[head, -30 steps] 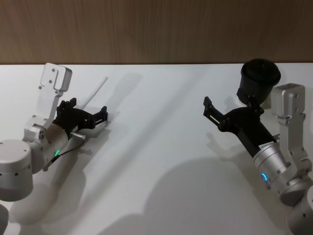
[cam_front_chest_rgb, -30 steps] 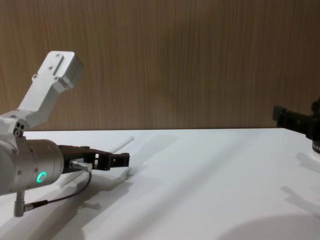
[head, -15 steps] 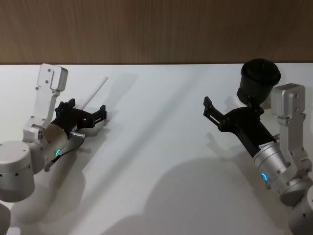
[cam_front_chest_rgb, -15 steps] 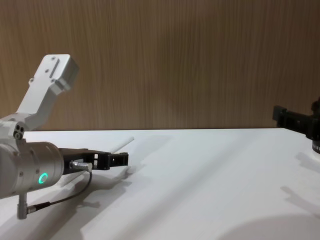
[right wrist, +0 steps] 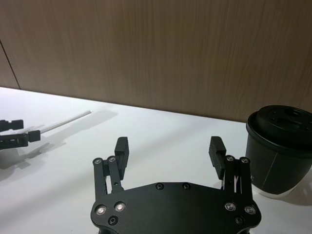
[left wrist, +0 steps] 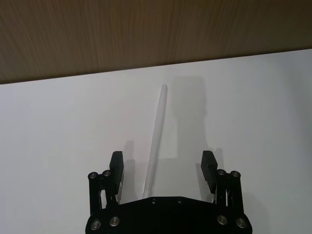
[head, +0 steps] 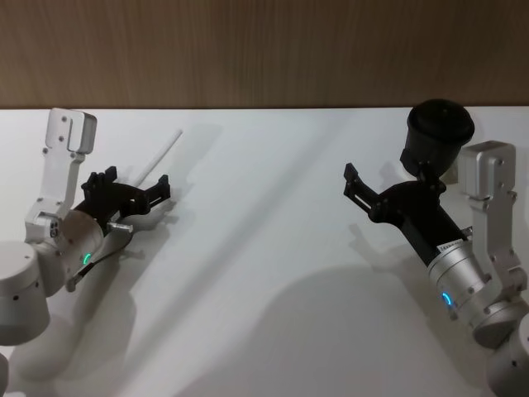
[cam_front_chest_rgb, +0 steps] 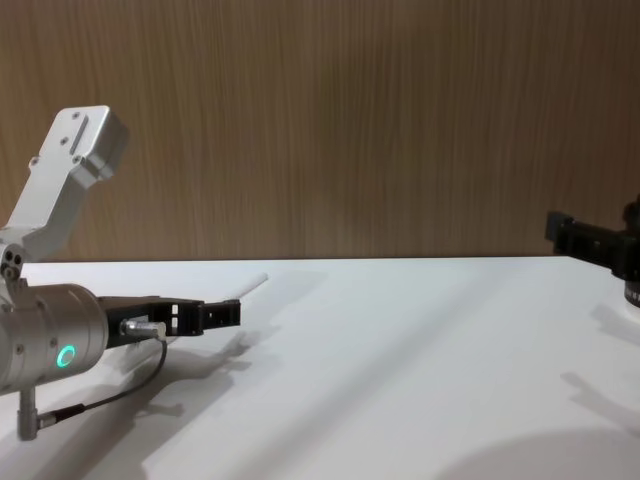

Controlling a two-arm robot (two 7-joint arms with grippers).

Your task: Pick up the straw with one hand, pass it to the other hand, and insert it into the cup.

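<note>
At the left of the head view, the left end effector (head: 134, 184) sits low over the white surface (head: 264, 273), pointing toward the upper right of the frame, with its two black fingers spread wide apart and clamped on nothing. The straw (head: 161, 153), a thin white tube, lies on the surface and runs diagonally from between those fingers up toward the wooden wall (head: 264, 50) at the top of the frame. The left wrist view shows the left end effector (left wrist: 162, 163) with the straw (left wrist: 157, 131) passing through the gap between the fingers, nearer to one finger than the other and touching neither; its near end disappears behind the black palm. Seen from the chest view, the left end effector (cam_front_chest_rgb: 220, 313) reaches in from the lower left on a silver wrist (cam_front_chest_rgb: 50, 345) with a glowing green ring (cam_front_chest_rgb: 66, 356) and a black cable (cam_front_chest_rgb: 100, 400) hanging under it, and the far tip of the straw (cam_front_chest_rgb: 252, 284) shows just past the fingertips. At the right of the head view, the right end effector (head: 357, 192) is held above the surface, well apart from the straw, its fingers also spread and holding nothing. The cup (head: 438, 132), black with a black lid, stands upright at the upper right of that frame, just behind the right arm. The right wrist view shows the right end effector (right wrist: 169, 146) wide apart, the cup (right wrist: 280, 151) beside it, and the straw (right wrist: 66, 121) far off across the surface next to the left end effector (right wrist: 14, 134).
</note>
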